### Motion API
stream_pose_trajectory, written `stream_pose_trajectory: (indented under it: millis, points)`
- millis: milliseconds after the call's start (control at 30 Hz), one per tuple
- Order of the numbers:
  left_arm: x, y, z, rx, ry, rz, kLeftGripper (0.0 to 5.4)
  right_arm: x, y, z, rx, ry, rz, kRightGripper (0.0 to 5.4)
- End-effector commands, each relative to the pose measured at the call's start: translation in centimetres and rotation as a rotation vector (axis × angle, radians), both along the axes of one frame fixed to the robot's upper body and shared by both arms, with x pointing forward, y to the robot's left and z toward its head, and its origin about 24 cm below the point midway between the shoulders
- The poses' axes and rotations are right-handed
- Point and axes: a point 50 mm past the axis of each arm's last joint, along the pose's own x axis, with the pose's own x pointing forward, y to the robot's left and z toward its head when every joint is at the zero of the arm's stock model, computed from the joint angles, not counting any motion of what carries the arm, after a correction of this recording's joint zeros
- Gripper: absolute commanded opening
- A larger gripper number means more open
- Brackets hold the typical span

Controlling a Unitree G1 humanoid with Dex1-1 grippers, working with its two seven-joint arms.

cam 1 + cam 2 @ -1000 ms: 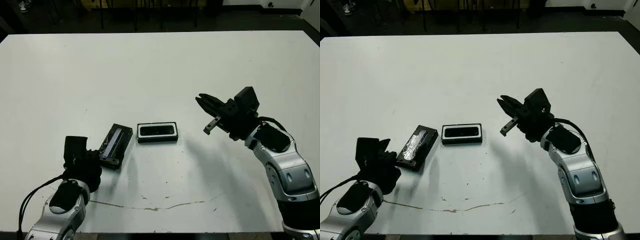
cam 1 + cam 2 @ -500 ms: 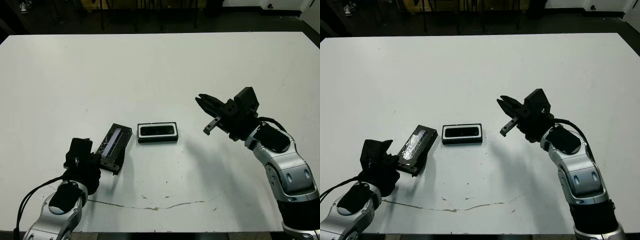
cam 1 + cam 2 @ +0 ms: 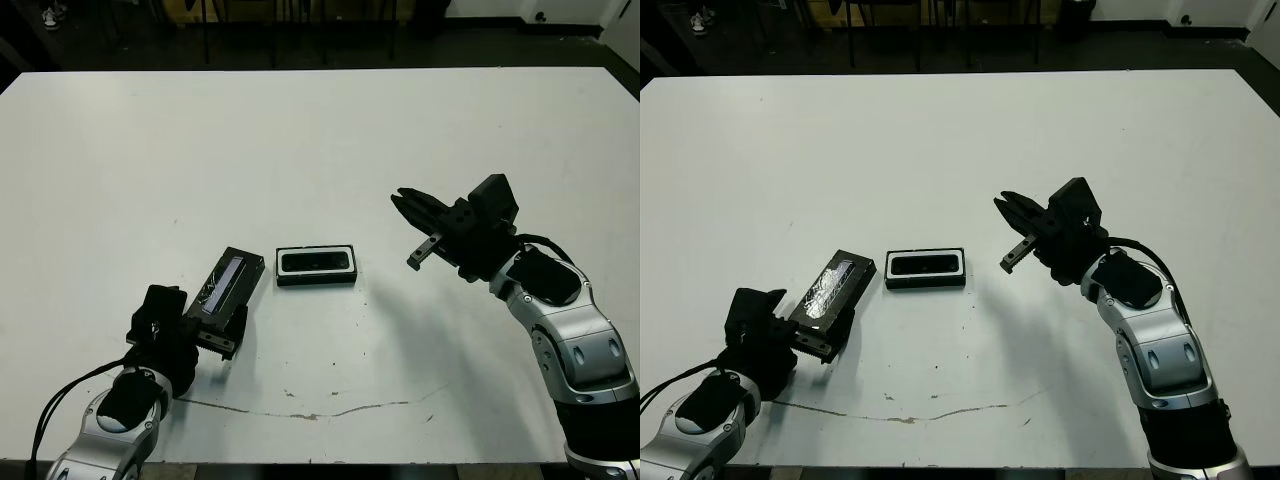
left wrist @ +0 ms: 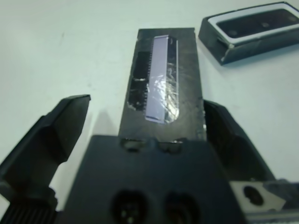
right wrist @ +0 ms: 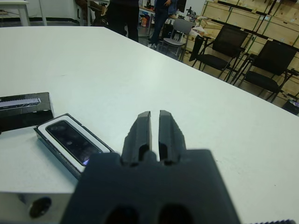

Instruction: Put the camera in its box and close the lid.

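My left gripper (image 4: 140, 126) straddles the lid (image 4: 163, 88), fingers spread to grasp; right gripper (image 3: 412, 228) idles clenched, empty

Storeroom-workshop: stacked crates (image 5: 243, 16), chairs (image 5: 224, 46).

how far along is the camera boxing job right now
The camera already lies in the box. In hand: the open left gripper straddles the near end of the lid, which rests on the table left of the box. The shut right gripper hangs clear. Left: putting the lid on.
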Motion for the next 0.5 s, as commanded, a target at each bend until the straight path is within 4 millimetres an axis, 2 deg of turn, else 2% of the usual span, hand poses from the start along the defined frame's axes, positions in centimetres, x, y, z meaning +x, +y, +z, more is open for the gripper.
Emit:
stream_pose_trajectory:
  millis: [33,300,400,500]
  points:
    - [-0.2,0.7,-1.0,0.053,0.077,-0.009,5.39,-0.1,-0.3,-0.4,-0.014,0.021,-0.005,0.00]
    - [0.5,1.7,-2.0,-0.018,0.172,-0.011,5.39,-0.1,-0.4,-0.4,-0.022,0.015,-0.007,0.00]
    - [0.7,2.2,-2.5,-0.022,0.180,-0.003,5.12,-0.1,-0.4,-0.3,-0.019,0.019,-0.008,0.00]
    - [0.7,2.4,-2.7,-0.030,0.157,-0.034,4.63,-0.1,-0.4,-0.4,-0.016,0.016,-0.007,0.00]
